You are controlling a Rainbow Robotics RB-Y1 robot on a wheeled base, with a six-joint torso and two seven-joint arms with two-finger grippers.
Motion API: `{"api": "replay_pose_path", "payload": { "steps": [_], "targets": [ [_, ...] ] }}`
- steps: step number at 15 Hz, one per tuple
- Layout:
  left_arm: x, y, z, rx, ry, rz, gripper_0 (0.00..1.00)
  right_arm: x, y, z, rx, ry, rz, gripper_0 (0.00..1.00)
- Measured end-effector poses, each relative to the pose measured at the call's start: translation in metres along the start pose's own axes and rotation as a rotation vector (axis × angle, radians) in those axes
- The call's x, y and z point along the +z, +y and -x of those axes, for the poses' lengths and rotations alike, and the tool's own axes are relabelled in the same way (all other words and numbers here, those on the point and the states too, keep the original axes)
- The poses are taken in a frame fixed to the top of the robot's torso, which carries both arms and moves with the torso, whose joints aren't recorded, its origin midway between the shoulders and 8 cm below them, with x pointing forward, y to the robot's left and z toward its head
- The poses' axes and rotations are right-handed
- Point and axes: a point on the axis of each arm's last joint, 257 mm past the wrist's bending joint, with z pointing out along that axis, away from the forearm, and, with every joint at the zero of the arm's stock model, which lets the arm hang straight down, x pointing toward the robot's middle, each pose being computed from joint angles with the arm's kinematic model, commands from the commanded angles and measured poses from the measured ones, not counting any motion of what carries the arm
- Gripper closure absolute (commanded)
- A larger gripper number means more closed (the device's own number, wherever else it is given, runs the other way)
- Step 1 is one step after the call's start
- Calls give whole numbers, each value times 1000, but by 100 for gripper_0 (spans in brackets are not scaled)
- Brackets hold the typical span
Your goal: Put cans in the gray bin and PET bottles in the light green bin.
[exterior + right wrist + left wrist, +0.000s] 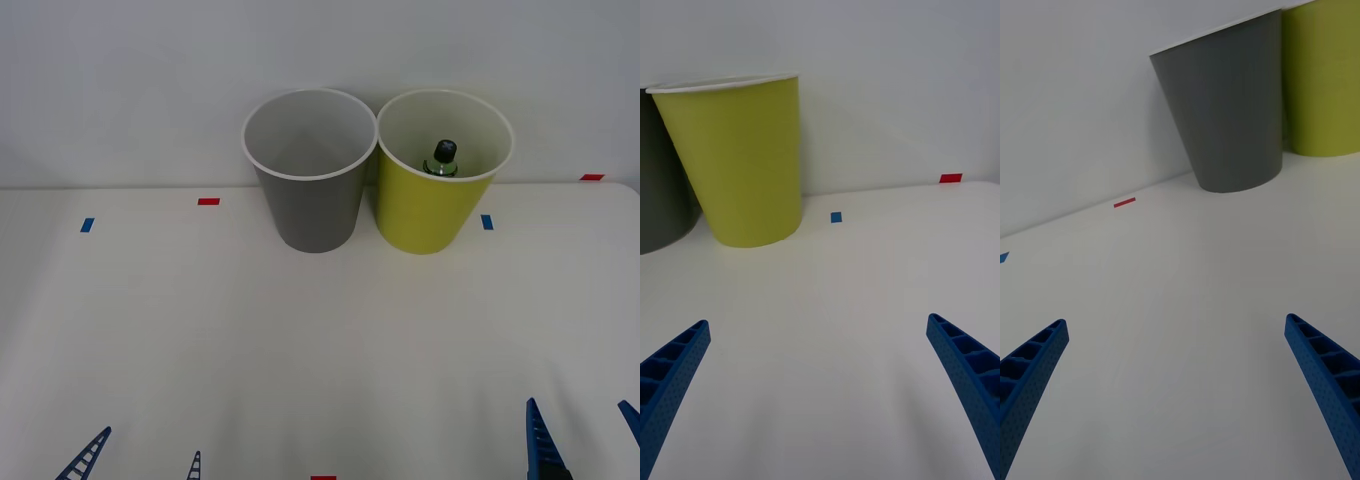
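The bottle [444, 157] stands upright inside the green bin [432, 215], black cap up, so its long axis runs vertical. The gray bin [308, 205] stands just beside it and looks empty from above. Both lie well ahead of the fingers, at the desk's [300, 350] far edge. The right gripper [582, 432] sits low at the near edge with fingers spread wide and holding nothing; the green bin is ahead of it and toward the other arm. The left gripper [142, 455] is likewise open and empty, the gray bin ahead of it. No can or other bottle lies on the desk, so the sorting looks finished.
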Motion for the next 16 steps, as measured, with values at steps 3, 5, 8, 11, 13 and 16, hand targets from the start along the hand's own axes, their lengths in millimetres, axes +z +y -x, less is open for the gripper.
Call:
{"api": "replay_pose_path", "payload": {
  "steps": [3,5,8,11,13,16],
  "targets": [
    [0,0,0,0,0,0,0,-8,-3,-1,-32,7,-6,0],
    [0,0,0,0,0,0,0,-14,-4,-3,-45,17,-11,0],
    [0,0,0,0,0,0,0,-20,-5,-7,-42,32,-19,0],
    [0,0,0,0,0,0,0,-20,4,-10,-13,35,-11,0],
    [0,0,0,0,0,0,0,-20,7,-10,-9,34,-8,0],
    [0,0,0,0,0,0,0,-20,7,-11,-9,35,-8,0]
  ]
}}
